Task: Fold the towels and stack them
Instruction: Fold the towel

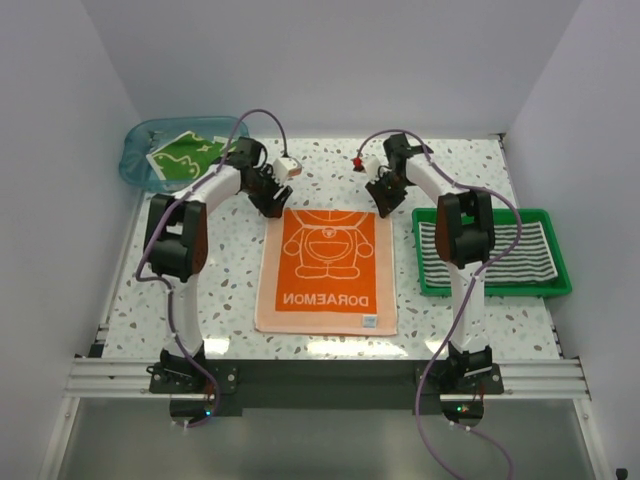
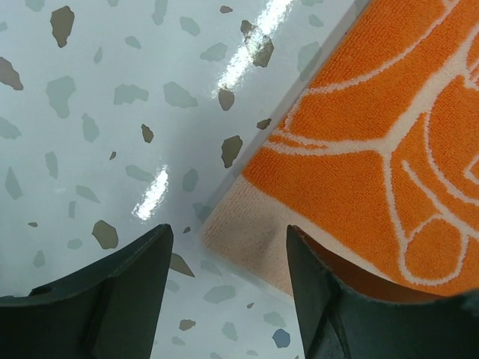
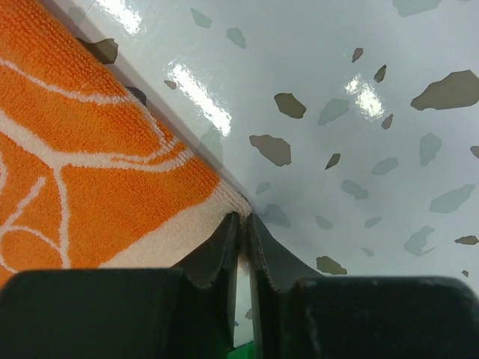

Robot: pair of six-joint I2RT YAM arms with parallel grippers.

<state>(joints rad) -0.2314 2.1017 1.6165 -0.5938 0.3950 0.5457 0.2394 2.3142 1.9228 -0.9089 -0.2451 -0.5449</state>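
Observation:
The orange towel (image 1: pixel 325 268) with the white Doraemon print lies flat in the middle of the table. My left gripper (image 1: pixel 272 205) is at its far left corner. In the left wrist view the left gripper (image 2: pixel 228 235) stands open, with the pale corner of the orange towel (image 2: pixel 374 149) lying between the fingers (image 2: pixel 127 292). My right gripper (image 1: pixel 383 203) is at the far right corner. In the right wrist view the right gripper (image 3: pixel 243 217) is shut on the corner of the orange towel (image 3: pixel 90 172). The green towel (image 1: pixel 185 155) and the striped towel (image 1: pixel 520 250) lie off to the sides.
A clear blue bin (image 1: pixel 140 165) at the back left holds the green towel. A green tray (image 1: pixel 490 291) at the right holds the striped towel. White walls close in the speckled table (image 1: pixel 230 290) on three sides.

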